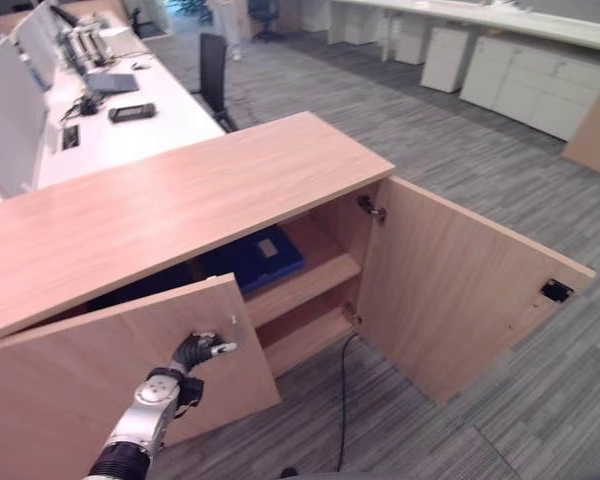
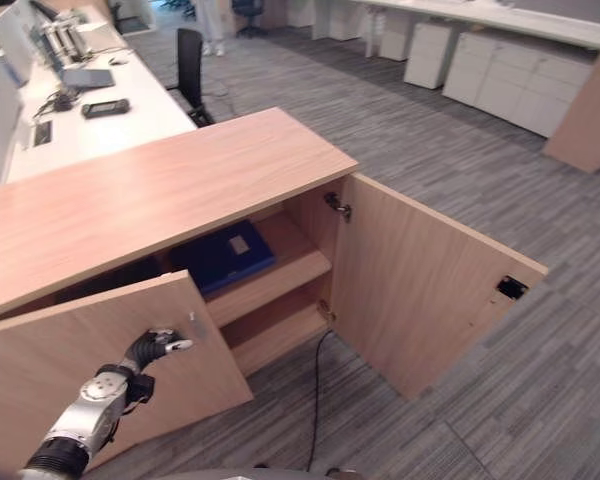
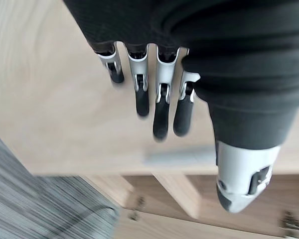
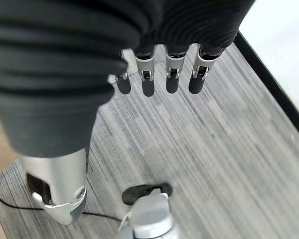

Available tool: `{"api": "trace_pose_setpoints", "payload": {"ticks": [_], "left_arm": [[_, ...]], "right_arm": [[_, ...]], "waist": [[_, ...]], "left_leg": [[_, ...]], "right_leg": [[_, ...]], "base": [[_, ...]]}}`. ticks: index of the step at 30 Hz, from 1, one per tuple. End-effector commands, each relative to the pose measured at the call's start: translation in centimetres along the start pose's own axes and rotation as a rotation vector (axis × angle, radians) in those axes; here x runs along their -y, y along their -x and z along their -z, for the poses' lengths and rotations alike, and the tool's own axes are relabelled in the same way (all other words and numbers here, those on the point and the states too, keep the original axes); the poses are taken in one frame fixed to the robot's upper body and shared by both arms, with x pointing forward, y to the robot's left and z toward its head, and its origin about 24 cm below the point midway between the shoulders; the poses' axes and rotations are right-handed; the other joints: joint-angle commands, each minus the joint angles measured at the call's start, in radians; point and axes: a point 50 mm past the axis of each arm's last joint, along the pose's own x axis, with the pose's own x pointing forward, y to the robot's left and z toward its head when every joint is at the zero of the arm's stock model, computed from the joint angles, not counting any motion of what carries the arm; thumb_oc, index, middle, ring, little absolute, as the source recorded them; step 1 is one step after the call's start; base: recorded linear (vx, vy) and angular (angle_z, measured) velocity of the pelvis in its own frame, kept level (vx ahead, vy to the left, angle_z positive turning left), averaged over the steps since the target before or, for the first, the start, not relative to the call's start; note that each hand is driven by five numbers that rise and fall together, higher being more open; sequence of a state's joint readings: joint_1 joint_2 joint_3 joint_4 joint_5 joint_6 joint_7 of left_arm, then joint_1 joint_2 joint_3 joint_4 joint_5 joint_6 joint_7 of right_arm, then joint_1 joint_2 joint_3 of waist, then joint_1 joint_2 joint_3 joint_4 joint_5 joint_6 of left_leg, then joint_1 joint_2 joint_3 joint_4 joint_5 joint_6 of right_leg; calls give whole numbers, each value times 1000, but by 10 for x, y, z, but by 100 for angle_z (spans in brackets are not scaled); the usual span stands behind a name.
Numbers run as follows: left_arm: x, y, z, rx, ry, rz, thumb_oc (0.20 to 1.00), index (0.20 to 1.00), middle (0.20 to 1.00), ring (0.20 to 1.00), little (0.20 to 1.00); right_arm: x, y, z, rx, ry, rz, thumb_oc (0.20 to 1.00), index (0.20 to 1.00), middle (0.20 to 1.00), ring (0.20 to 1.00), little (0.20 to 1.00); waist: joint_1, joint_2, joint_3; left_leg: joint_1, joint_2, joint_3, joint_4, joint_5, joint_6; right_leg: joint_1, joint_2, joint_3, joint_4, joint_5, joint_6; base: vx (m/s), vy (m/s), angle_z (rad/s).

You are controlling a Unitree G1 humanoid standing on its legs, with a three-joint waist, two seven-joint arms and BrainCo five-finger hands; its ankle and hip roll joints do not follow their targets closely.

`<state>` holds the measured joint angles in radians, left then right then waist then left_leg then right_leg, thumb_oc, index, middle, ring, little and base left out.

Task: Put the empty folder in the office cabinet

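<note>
A blue folder [image 1: 252,256] lies flat on the upper shelf inside the wooden office cabinet [image 1: 180,200]. The right door [image 1: 460,290] is swung wide open and the left door [image 1: 110,370] stands partly open. My left hand [image 1: 198,350] rests against the outer face of the left door near its free edge, beside a small silver handle [image 1: 233,321]. In the left wrist view its fingers [image 3: 159,109] are straight against the wood and hold nothing. In the right wrist view my right hand [image 4: 65,99] hangs over grey carpet, with its fingers [image 4: 170,74] straight and empty.
A white desk [image 1: 170,125] with a laptop [image 1: 112,82] and small devices runs behind the cabinet. A black chair [image 1: 212,65] stands beside the desk. White drawer units [image 1: 540,85] line the far right. A person's legs [image 1: 225,25] stand far back. Carpet floor [image 1: 460,440] lies before the cabinet.
</note>
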<state>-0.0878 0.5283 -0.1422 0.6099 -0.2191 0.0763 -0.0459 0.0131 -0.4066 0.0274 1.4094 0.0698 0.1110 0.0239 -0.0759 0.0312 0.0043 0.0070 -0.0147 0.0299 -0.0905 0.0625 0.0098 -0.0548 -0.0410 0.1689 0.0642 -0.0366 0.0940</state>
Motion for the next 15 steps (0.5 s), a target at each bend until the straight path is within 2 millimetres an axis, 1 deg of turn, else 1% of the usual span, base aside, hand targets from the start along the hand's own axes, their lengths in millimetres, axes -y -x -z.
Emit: {"api": "trace_pose_setpoints", "payload": {"ticks": [1, 3, 5, 6, 7, 8, 9, 10, 11, 13, 14, 15], "left_arm": [[-46, -5, -57, 204, 12, -209, 1000, 1000, 1000, 1000, 1000], [-63, -5, -61, 197, 12, -271, 1000, 1000, 1000, 1000, 1000], [-77, -4, -56, 168, 28, -327, 1000, 1000, 1000, 1000, 1000], [-91, 3, -50, 161, 51, -376, 1000, 1000, 1000, 1000, 1000], [-107, 11, -37, 129, 84, -441, 1000, 1000, 1000, 1000, 1000], [-118, 17, -32, 109, 75, -474, 1000, 1000, 1000, 1000, 1000], [-126, 23, -27, 97, 74, -508, 1000, 1000, 1000, 1000, 1000], [-132, 27, -22, 79, 69, -542, 1000, 1000, 1000, 1000, 1000], [-132, 27, -21, 78, 67, -543, 1000, 1000, 1000, 1000, 1000], [-137, 30, -18, 71, 84, -577, 1000, 1000, 1000, 1000, 1000], [-137, 30, -18, 71, 84, -577, 1000, 1000, 1000, 1000, 1000], [-140, 31, -19, 75, 90, -602, 1000, 1000, 1000, 1000, 1000]], "right_arm": [[4, 0, 0, -5, -87, 9, 1000, 1000, 1000, 1000, 1000], [12, 1, -8, 11, -129, 29, 1000, 1000, 1000, 1000, 1000], [22, 2, -15, 25, -158, 56, 1000, 1000, 1000, 1000, 1000], [24, 2, -7, 28, -164, 48, 1000, 1000, 1000, 1000, 1000], [17, 1, 12, 17, -160, 44, 1000, 1000, 1000, 1000, 1000], [10, 1, 19, 20, -143, 25, 1000, 1000, 1000, 1000, 1000], [-1, 1, 21, 34, -122, 6, 1000, 1000, 1000, 1000, 1000], [-16, 2, 18, 75, -102, -22, 1000, 1000, 1000, 1000, 1000], [-17, 2, 19, 73, -101, -23, 1000, 1000, 1000, 1000, 1000], [-36, 4, 12, 125, -106, -62, 1000, 1000, 1000, 1000, 1000], [-37, 4, 12, 125, -106, -62, 1000, 1000, 1000, 1000, 1000], [-48, 6, 7, 155, -120, -93, 1000, 1000, 1000, 1000, 1000]], "waist": [[6, -42, -38], [2, -47, -33], [-1, -52, -27], [-11, -56, -22], [-27, -65, -11], [-32, -70, -8], [-35, -78, -8], [-37, -82, -5], [-36, -84, -6], [-38, -91, -5], [-38, -91, -6], [-43, -93, -5]], "left_leg": [[-30, -5, 9, 38, -87, -14], [-34, -12, 24, 46, -95, -6], [-36, -17, 39, 51, -101, 0], [-39, -15, 55, 56, -102, 1], [-43, -15, 79, 63, -105, 4], [-44, -17, 91, 67, -108, 7], [-44, -18, 103, 70, -112, 10], [-44, -20, 113, 73, -117, 13], [-44, -20, 114, 74, -117, 13], [-42, -23, 120, 76, -123, 18], [-42, -23, 120, 76, -123, 18], [-39, -25, 126, 75, -126, 19]], "right_leg": [[-20, -1, 10, -91, 93, 62], [-38, -7, 26, -89, 105, 73], [-54, -10, 39, -91, 114, 84], [-65, -9, 51, -88, 118, 89], [-81, -8, 71, -87, 125, 100], [-89, -9, 80, -84, 129, 104], [-94, -9, 87, -84, 133, 108], [-100, -12, 87, -85, 138, 112], [-100, -12, 88, -85, 138, 112], [-104, -14, 88, -85, 143, 114], [-104, -14, 88, -85, 143, 114], [-108, -14, 88, -87, 148, 118]], "base": [[-41, 71, -37], [-54, 81, -26], [-74, 91, -22], [-112, 98, -38], [-112, 91, -32], [-95, 84, -72], [-52, 63, -67], [-32, 45, -60], [-22, 39, -12], [-10, 25, -7], [-11, 30, -16], [-14, 32, -18]]}}
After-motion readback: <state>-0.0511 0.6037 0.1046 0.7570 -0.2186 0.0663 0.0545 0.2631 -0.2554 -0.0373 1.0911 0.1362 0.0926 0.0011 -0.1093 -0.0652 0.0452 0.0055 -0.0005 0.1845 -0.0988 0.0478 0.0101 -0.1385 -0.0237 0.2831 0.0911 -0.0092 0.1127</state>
